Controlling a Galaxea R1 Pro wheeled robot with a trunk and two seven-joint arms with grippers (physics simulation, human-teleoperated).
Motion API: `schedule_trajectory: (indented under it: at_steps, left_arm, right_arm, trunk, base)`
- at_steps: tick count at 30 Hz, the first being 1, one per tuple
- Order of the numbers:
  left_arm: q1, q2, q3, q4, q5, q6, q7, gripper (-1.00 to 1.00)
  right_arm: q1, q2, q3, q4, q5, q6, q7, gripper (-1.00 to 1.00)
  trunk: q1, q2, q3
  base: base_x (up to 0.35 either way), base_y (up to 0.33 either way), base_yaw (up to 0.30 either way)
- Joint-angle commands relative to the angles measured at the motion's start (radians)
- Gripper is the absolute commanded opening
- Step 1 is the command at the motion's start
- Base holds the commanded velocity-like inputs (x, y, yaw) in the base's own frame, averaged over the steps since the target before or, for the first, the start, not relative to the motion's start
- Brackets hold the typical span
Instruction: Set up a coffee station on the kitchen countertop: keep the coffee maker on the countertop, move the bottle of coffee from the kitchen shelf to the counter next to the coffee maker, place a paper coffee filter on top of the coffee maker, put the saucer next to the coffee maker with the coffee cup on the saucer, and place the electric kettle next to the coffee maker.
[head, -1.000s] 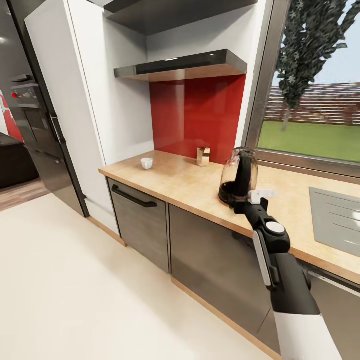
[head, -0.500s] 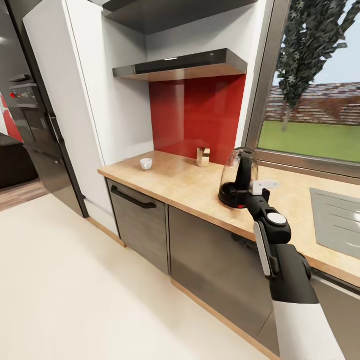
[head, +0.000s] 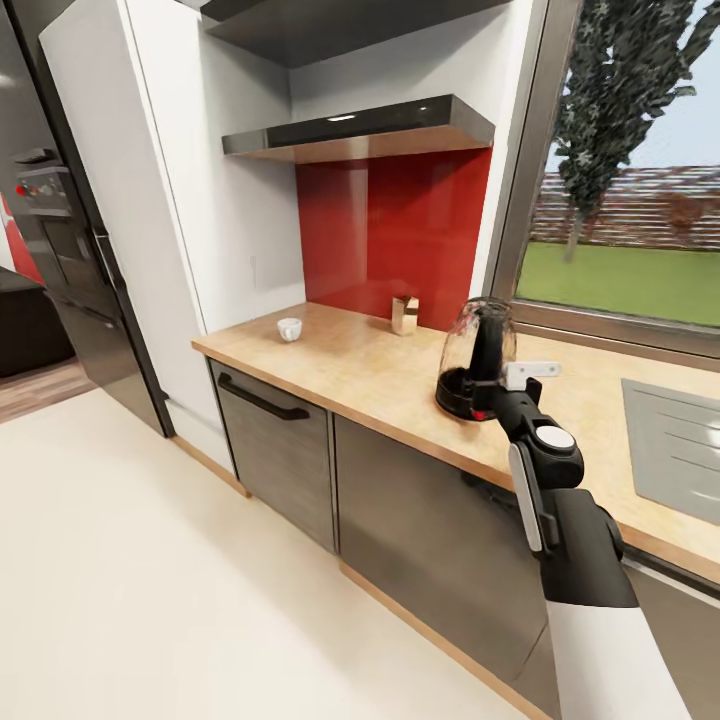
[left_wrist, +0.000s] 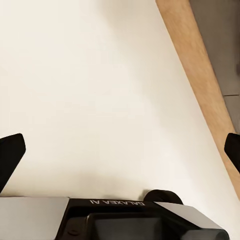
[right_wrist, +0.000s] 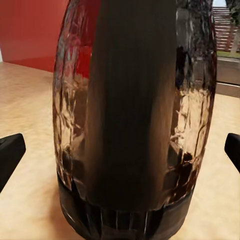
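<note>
Electric kettle (head: 474, 357): upright on the desk, near its front edge, glass body over a dark base, dark handle facing the right arm; seen close up from the right wrist (right_wrist: 135, 115).
Right pincer (head: 487, 392): held at the kettle's handle side, low by the base; fingertips (right_wrist: 11, 152) wide apart at either edge of the wrist picture, spread with nothing between them but the kettle ahead; contact with the kettle not discernible.
Right arm (head: 560, 500): black and white, reaching up from the lower right toward the kettle.
Left pincer (left_wrist: 120, 155): fingertips (left_wrist: 10, 155) far apart, spread and holding nothing, facing down over the pale floor (left_wrist: 100, 90) beside a wooden strip (left_wrist: 200, 75) that runs along dark cabinet fronts.
Desk (head: 370, 375): light wood top over grey cabinets (head: 430, 520), running along the wall under the window (head: 630, 170).
Coffee cup (head: 289, 329): small, white, on the desk toward its left end, well apart from the kettle.
Small tan item (head: 405, 314): at the back of the desk against the red backsplash (head: 400, 235); too small to identify.
Shelf (head: 360, 130): dark, mounted above the backsplash.
Sink drainer (head: 670, 440): grey, set into the desk at the right edge.
Tall dark unit (head: 60, 230): at far left, beyond a white cupboard (head: 170, 200).
</note>
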Motion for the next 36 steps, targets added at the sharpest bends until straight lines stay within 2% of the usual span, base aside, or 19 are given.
schedule_trajectory:
  at_steps: [1, 28, 29, 36]
  left_arm:
    - [-0.001, 0.000, -0.006, 0.001, 0.003, -0.007, -0.002, 1.00]
    - [-0.001, 0.002, -0.005, 0.003, 0.003, -0.007, -0.002, 1.00]
    - [-0.001, 0.002, -0.005, 0.003, 0.003, -0.007, -0.002, 1.00]
    - [-0.001, 0.002, -0.005, 0.003, 0.003, -0.007, -0.002, 1.00]
  right_arm:
    - [-0.001, 0.001, 0.000, -0.001, 0.009, 0.006, 0.002, 1.00]
    - [0.001, 0.001, -0.001, -0.001, 0.008, 0.006, 0.002, 1.00]
    - [0.001, 0.001, -0.001, -0.001, 0.008, 0.006, 0.002, -1.00]
    - [0.001, 0.000, -0.001, -0.001, 0.009, 0.007, 0.002, -1.00]
  trunk:
    - [0.000, 0.000, -0.001]
    - [0.000, 0.000, -0.001]
    - [0.000, 0.000, -0.001]
    - [0.000, 0.000, -0.001]
  base:
    - [0.006, -0.003, 0.000]
    - [0.018, 0.000, 0.000]
    - [0.000, 0.000, 0.000]
    - [0.000, 0.000, 0.000]
